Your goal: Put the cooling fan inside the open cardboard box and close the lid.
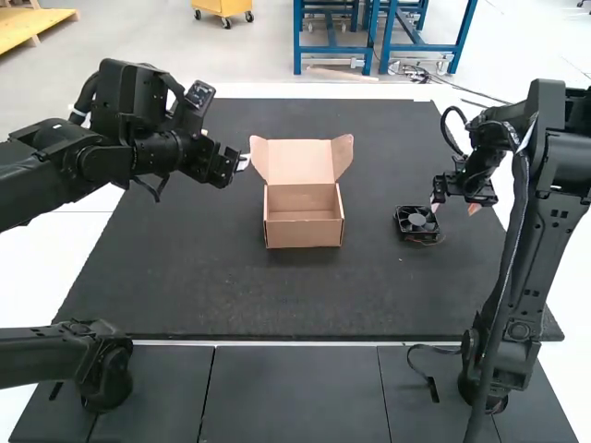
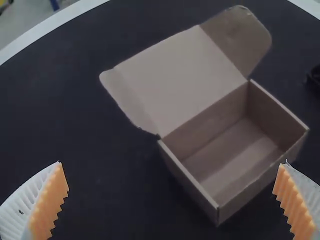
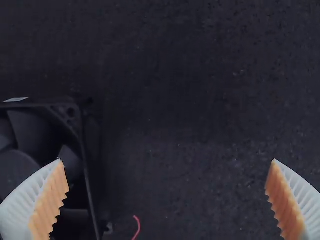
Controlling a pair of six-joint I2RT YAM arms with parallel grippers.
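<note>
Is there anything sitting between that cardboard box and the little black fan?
In the high view, bare black mat separates the cardboard box from the fan.

High view: we note bright, even overhead light; the open brown cardboard box (image 1: 304, 214) throws a faint, soft shadow on the matte black desk mat (image 1: 185, 268). Right wrist view: dim; the black square plastic cooling fan (image 3: 40, 130) barely separates from the mat. Left wrist view: white ribbed fingers (image 2: 35, 210) out of focus.
</note>
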